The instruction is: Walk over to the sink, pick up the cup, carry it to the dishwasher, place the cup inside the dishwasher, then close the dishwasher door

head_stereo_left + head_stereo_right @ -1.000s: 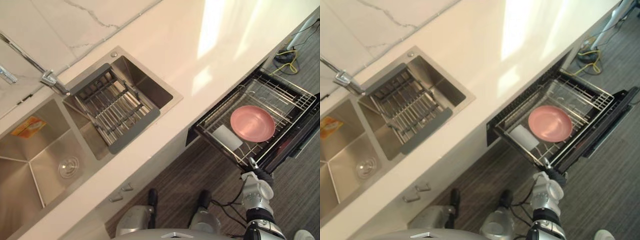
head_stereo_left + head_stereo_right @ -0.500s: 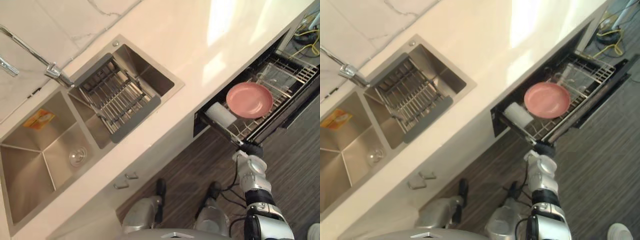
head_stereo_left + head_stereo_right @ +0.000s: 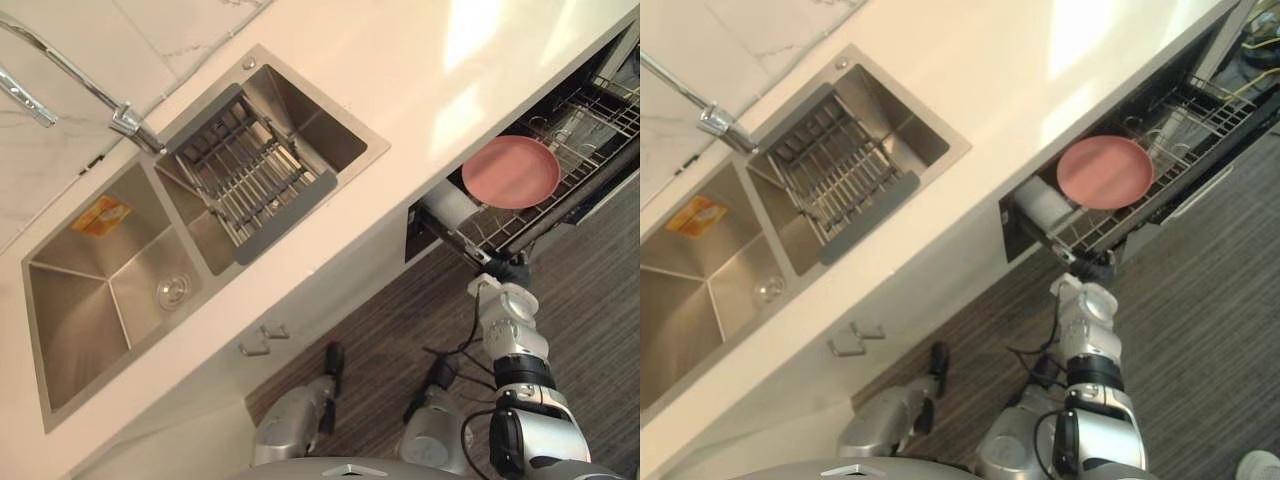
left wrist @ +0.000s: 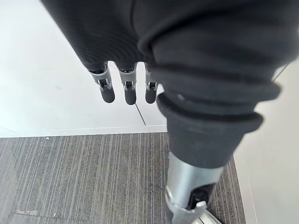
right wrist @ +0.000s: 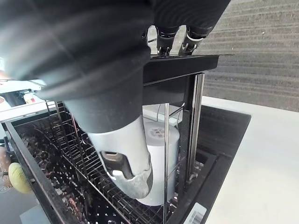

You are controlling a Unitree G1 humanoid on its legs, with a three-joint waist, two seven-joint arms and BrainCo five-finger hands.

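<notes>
Stainless steel marks the double sink (image 3: 75, 300) at the far left, with a drain rack (image 3: 250, 180) set across its right-hand basin and no cup in either basin. The left hand (image 4: 126, 88) hangs over the striped floor (image 4: 84, 177), fingers straight and slack, holding nothing. Past the pale table (image 3: 400, 70), the dishwasher drawer (image 5: 182, 65) stands partly pulled out from under the table's edge. The white cup (image 3: 452, 208) is already inside. It lies on its side in the wire rack (image 5: 60, 154) at the drawer's left end, its long axis level, just beside a pink plate (image 3: 510, 172). The right hand (image 3: 513, 272) is at the drawer's black front panel, its fingertips (image 5: 165, 41) laid straight on the top edge, gripping nothing. The cup therefore lies just beyond that hand, behind the panel. I judge that only the closing remains: a push from the right hand, by far the nearer of the two, along the drawer's slide and in under the table.
</notes>
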